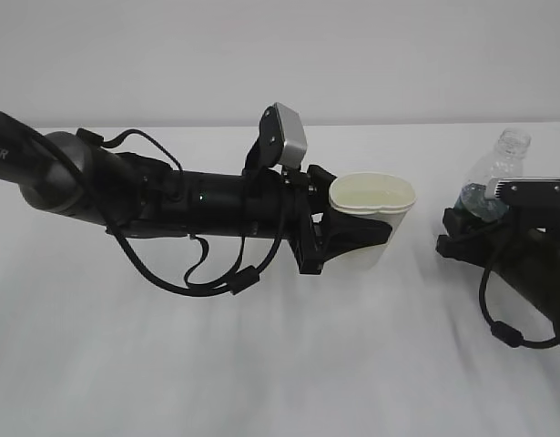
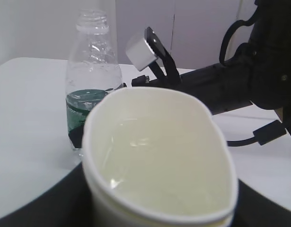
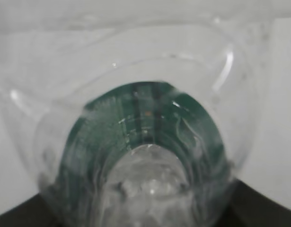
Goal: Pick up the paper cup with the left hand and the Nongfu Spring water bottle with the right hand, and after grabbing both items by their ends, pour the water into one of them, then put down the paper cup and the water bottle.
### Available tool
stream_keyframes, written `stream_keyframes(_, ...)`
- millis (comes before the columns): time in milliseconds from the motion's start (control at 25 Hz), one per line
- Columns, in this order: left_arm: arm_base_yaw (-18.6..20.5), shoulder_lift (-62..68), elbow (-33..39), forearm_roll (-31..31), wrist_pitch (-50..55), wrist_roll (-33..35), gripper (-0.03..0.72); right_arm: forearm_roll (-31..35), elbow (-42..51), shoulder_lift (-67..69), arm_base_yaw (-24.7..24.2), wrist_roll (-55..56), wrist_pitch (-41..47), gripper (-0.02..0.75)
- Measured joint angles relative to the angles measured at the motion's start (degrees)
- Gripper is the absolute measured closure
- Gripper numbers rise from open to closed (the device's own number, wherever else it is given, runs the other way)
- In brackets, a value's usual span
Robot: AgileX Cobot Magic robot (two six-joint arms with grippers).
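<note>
While clamped on cup at centre, left end effector faces right toward upright bottle, pinched by right end effector.

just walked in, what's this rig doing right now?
Two black arms each hold one item over a white table. The left gripper is clamped on a small cream paper cup, squeezing its rim out of round; the left wrist view shows clear liquid inside. The right gripper grips a small clear ribbed plastic bottle with a dark green label band, capless and roughly upright. Cup and bottle are apart, so no pouring is going on at this moment.
</note>
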Motion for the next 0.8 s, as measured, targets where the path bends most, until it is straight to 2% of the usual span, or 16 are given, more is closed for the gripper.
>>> stream_keyframes(520, 0.0, 0.0, 0.0, 0.1, 0.0, 0.0, 0.276, -1.0, 0.0, 0.0, 0.0, 0.1, 1.7, 0.321)
stream_keyframes(800, 0.0, 0.0, 0.0, 0.2, 0.0, 0.0, 0.276, -3.7, 0.0, 0.0, 0.0, 0.1, 1.7, 0.185)
